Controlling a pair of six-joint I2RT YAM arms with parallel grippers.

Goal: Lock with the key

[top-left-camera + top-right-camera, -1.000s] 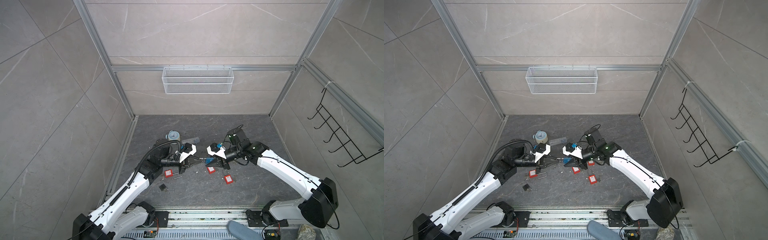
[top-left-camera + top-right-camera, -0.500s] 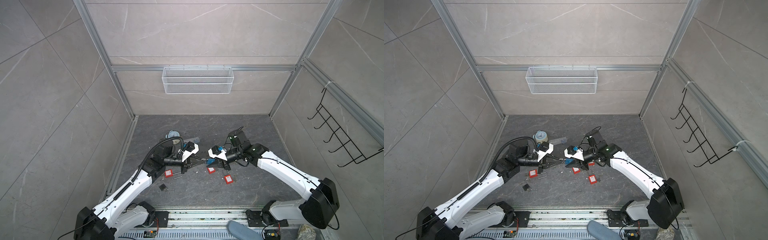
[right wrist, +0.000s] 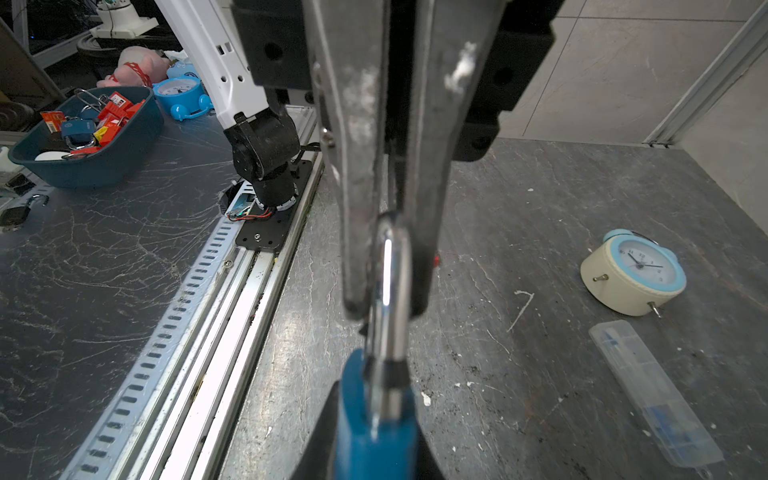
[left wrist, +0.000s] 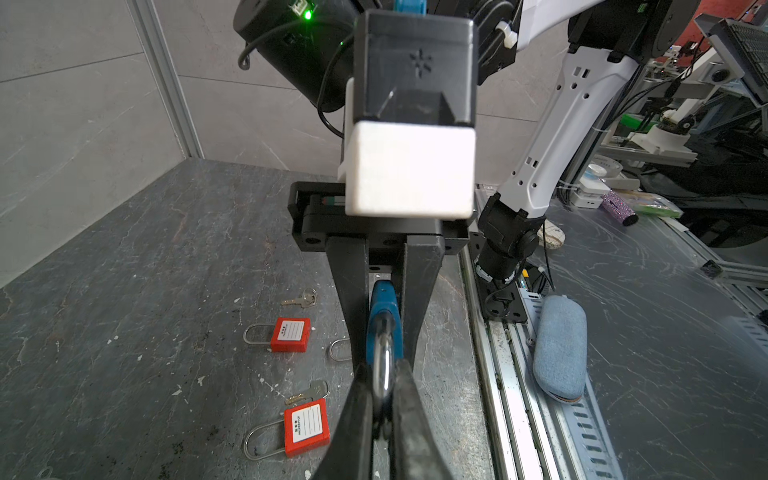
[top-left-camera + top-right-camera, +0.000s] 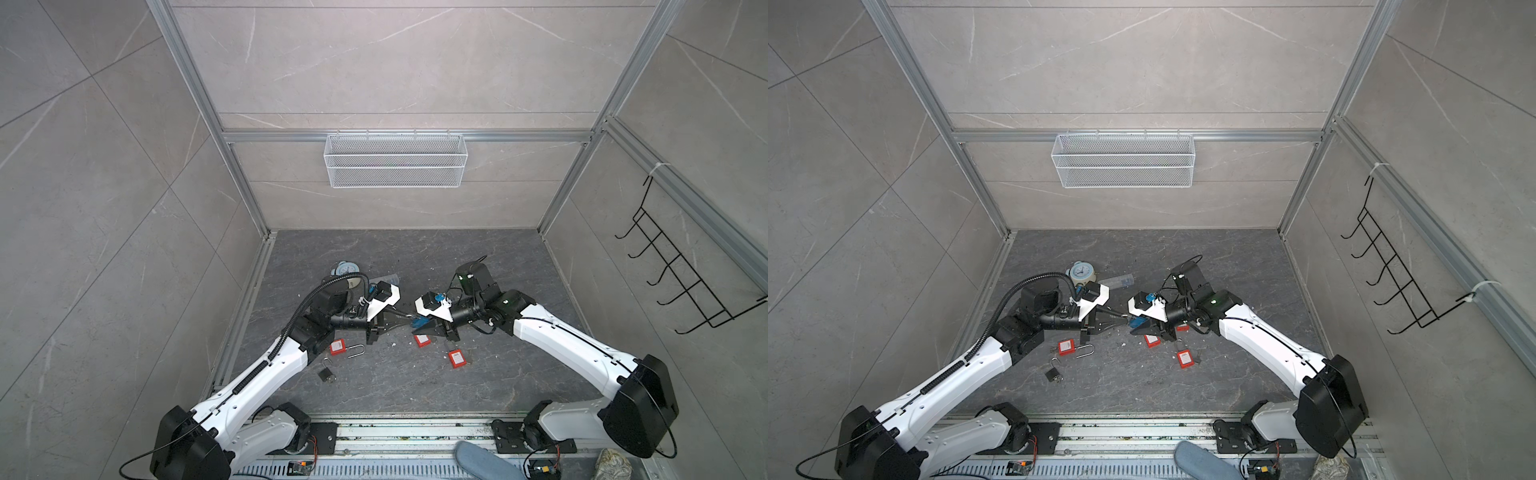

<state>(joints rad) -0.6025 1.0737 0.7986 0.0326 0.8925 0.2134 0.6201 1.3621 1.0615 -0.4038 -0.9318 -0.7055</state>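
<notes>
Done: the blue lock is held up off the floor, in the air between both grippers.
Left to do: none of the keys is seen in the blue lock, so one likely has to be picked up, put in and turned. Whether the loop is clicked shut cannot be told.
Near, on the floor: a dark lock and red locks are laid flat. Two keys are seen by the red ones, and nothing touches them.
Middle, left gripper: it is pressed together on the loop, which is pinched between its fingers.
Middle, right gripper: it is closed on the blue body, which is squeezed from both sides.
Where the lock is: between the two tips, above the floor, near the middle.
Far: a clock and a clear box are seen on the floor, well apart from the grippers.
</notes>
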